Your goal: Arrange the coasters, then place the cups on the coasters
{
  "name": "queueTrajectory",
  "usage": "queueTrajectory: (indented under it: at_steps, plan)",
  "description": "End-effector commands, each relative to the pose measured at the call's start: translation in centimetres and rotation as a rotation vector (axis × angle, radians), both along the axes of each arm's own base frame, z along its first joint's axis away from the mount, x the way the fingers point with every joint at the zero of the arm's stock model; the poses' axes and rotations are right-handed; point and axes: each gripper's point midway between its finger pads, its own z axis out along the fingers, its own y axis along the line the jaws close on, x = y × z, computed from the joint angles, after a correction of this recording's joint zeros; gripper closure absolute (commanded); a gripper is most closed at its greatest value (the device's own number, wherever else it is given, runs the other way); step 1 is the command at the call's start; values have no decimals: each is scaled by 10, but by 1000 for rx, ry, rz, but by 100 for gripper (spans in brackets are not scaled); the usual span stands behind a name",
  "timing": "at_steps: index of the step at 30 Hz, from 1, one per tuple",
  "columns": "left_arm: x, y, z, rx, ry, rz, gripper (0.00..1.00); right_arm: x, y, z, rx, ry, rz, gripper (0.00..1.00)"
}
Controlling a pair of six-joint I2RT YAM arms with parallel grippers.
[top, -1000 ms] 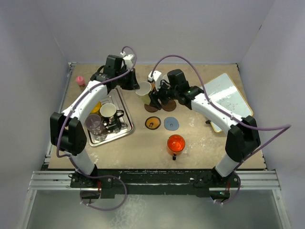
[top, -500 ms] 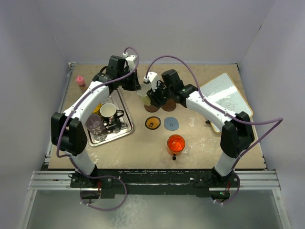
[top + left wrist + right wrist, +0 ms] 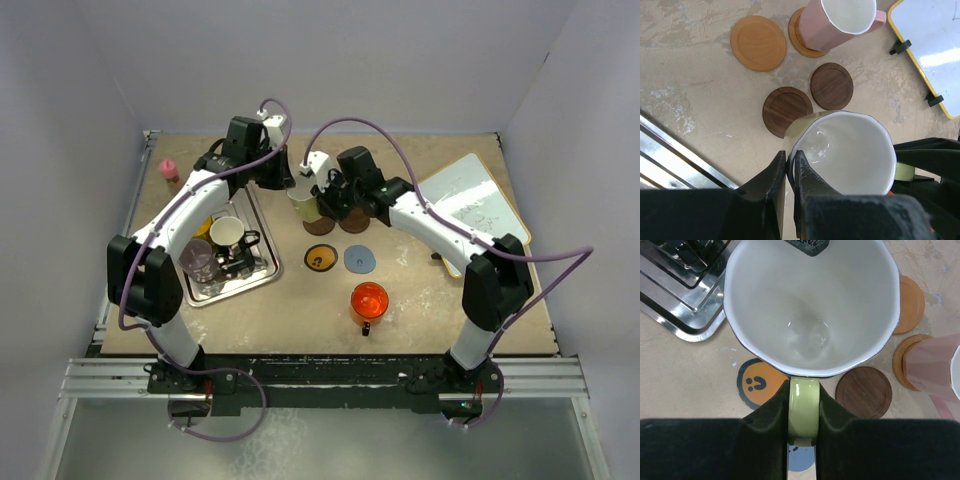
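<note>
A pale cream-green mug [image 3: 302, 205] hangs between both arms above the coasters. My left gripper [image 3: 789, 162] is shut on its rim [image 3: 805, 135]. My right gripper [image 3: 803, 410] is shut on its green handle [image 3: 803, 400]. Under it lie a black coaster with an orange face [image 3: 757, 382], a grey-blue coaster [image 3: 359, 259] and two dark brown coasters [image 3: 787, 111] [image 3: 831, 86]. An orange coaster [image 3: 758, 42] lies bare, and a pink mug [image 3: 835, 22] stands on a brown coaster [image 3: 796, 35]. The red-orange mug [image 3: 368, 301] stands on the table near the front.
A silver tray [image 3: 262, 270] at the left holds a black mug with a white inside [image 3: 228, 235], a clear glass mug [image 3: 198, 260] and a yellow mug [image 3: 203, 225]. A pink-capped bottle [image 3: 169, 169] stands far left. A yellow-rimmed white board [image 3: 475, 205] lies at right.
My right arm has moved left to the mug and its jaws have closed on the handle. The left gripper has kept its hold on the rim.
</note>
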Motion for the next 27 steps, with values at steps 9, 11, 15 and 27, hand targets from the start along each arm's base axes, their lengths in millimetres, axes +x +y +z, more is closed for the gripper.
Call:
queueTrajectory:
  at_steps: [9,11,15,27]
  plan:
    - [3,-12,53,-65,-214,-94,85,-2,-8,39,40,-140,21,100]
    - [-1,-14,60,-78,-240,-124,73,-4,-13,36,30,-148,26,100]
    - [-10,-17,72,-93,-279,-176,58,3,-25,36,38,-165,18,100]
    - [-7,24,79,49,-331,-108,25,39,-80,9,101,-159,-28,100]
